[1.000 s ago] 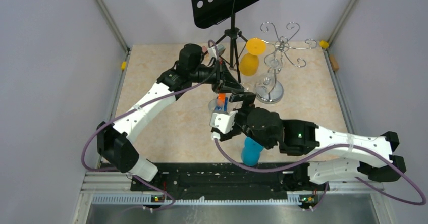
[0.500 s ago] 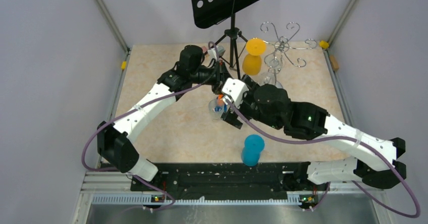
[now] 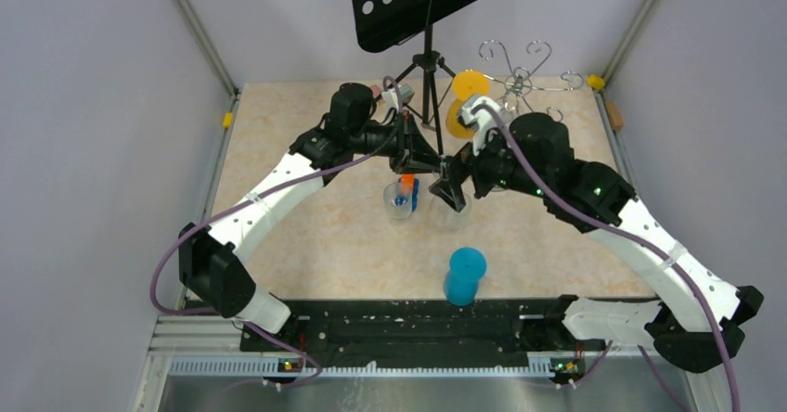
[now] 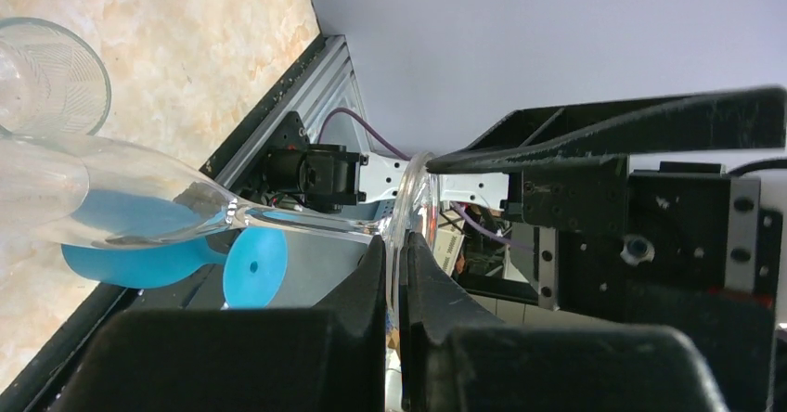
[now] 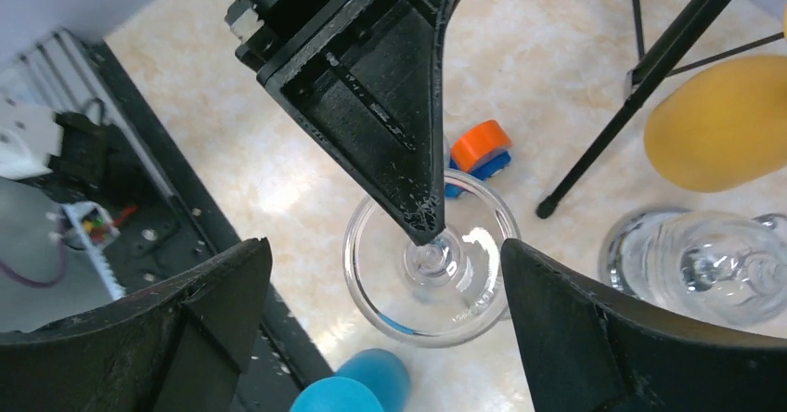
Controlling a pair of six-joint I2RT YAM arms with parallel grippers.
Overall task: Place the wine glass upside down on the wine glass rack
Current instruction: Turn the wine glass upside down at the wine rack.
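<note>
My left gripper (image 3: pixel 436 163) (image 4: pixel 397 245) is shut on the rim of the foot of a clear wine glass (image 4: pixel 102 185) (image 5: pixel 432 268) held above the table's middle, bowl (image 3: pixel 452 212) pointing down and away. My right gripper (image 3: pixel 452 192) (image 5: pixel 385 245) is open, its two fingers (image 5: pixel 195 338) standing wide on either side of the glass's foot without touching it. The chrome wine glass rack (image 3: pixel 522 80) stands at the back right. Its curled arms show above my right arm, which hides its base. An orange glass (image 3: pixel 461 106) hangs upside down on it.
A black music stand (image 3: pixel 427 4) rises at the back, its tripod leg (image 5: pixel 640 87) close by. A clear tumbler (image 3: pixel 399 199) with an orange-and-blue piece (image 5: pixel 481 148) sits left of the glass. A blue glass (image 3: pixel 464 277) stands upside down at the front. A shiny round shape (image 5: pixel 705 263) lies right.
My right gripper turned and shifted a little beside the held glass, still open. The left arm and its glass stayed put.
</note>
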